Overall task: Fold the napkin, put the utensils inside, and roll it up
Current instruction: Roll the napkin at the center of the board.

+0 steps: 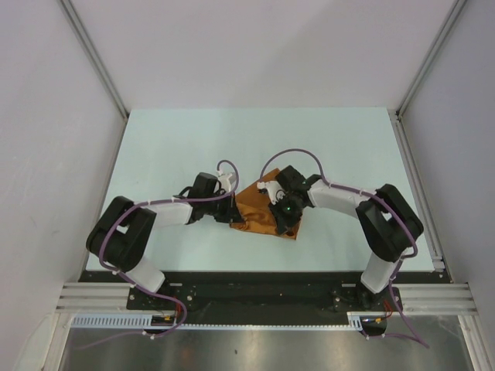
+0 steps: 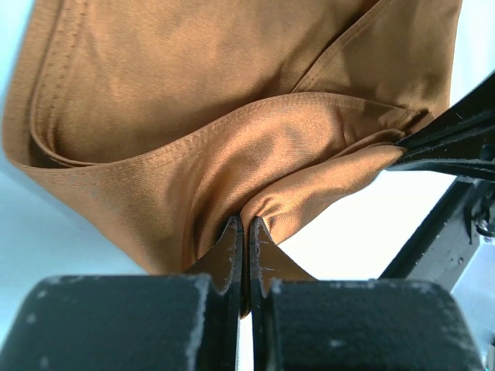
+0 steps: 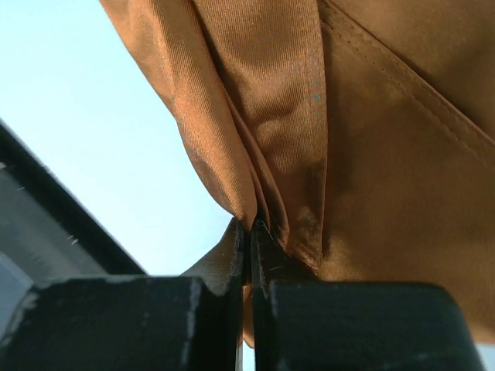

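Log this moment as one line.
rust-orange shiny cloth napkin: folded over, held between both arms | left jaws: shut on its hemmed edge | right jaws: shut on a fold | gold spoon: not in view

We see a napkin, rust-orange and faintly shiny, folded over and lying mostly flat at the centre of the overhead view, stitched hems layered, cloth gathered into tight pleats at the bottom middle of both wrist views

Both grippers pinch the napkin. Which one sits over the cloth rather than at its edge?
The right gripper: seen from above, its head covers the right side of the napkin, while the left gripper grips at the left edge.
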Controlling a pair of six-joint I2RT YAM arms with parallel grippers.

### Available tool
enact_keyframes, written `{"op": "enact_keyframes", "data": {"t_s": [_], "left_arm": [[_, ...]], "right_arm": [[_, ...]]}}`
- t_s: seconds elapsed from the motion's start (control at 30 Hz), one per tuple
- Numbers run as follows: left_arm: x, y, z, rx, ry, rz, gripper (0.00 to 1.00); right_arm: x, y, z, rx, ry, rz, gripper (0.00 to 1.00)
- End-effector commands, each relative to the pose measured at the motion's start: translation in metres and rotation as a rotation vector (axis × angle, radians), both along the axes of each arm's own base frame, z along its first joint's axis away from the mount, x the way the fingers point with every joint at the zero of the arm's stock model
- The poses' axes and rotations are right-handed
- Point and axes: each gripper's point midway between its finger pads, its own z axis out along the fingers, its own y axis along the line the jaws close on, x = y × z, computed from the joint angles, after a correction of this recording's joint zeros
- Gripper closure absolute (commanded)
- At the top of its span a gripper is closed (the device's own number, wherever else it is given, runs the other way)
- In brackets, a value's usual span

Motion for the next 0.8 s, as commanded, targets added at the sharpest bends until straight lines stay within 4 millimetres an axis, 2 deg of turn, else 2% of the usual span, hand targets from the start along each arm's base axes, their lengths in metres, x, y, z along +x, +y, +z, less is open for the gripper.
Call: {"op": "enact_keyframes", "data": {"t_s": [0.0,0.03,0.2,0.33,0.47,0.53,0.57,0.67,0.77], "left_arm": [[0.02,0.017,-0.001,0.082,-0.07,0.053,1.0],[0.019,0.017,-0.003,0.083,-0.065,0.05,1.0],[0.018,0.022,-0.009,0.113,-0.062,0.06,1.0],[0.025,0.024,-0.006,0.13,-0.088,0.073,1.0],[0.027,0.025,-0.012,0.151,-0.06,0.069,1.0],[0.026,0.026,-0.016,0.157,-0.048,0.068,1.0],[0.026,0.027,-0.017,0.165,-0.046,0.073,1.0],[0.023,0.031,-0.021,0.179,-0.019,0.079,1.0],[0.023,0.029,-0.022,0.174,-0.008,0.071,1.0]], "right_arm": [[-0.024,0.011,0.004,0.094,0.253,0.057,1.0],[-0.016,0.013,0.006,0.108,0.257,0.055,1.0],[-0.015,0.013,-0.001,0.138,0.388,0.049,1.0],[-0.003,0.008,0.0,0.168,0.424,0.009,1.0],[0.006,0.003,-0.001,0.161,0.424,-0.019,1.0],[0.009,0.004,0.002,0.168,0.415,-0.023,0.93],[0.012,0.003,0.004,0.176,0.408,-0.033,0.83],[0.022,0.003,0.018,0.211,0.356,-0.048,0.64],[0.03,0.002,0.035,0.239,0.285,-0.06,0.54]]}}
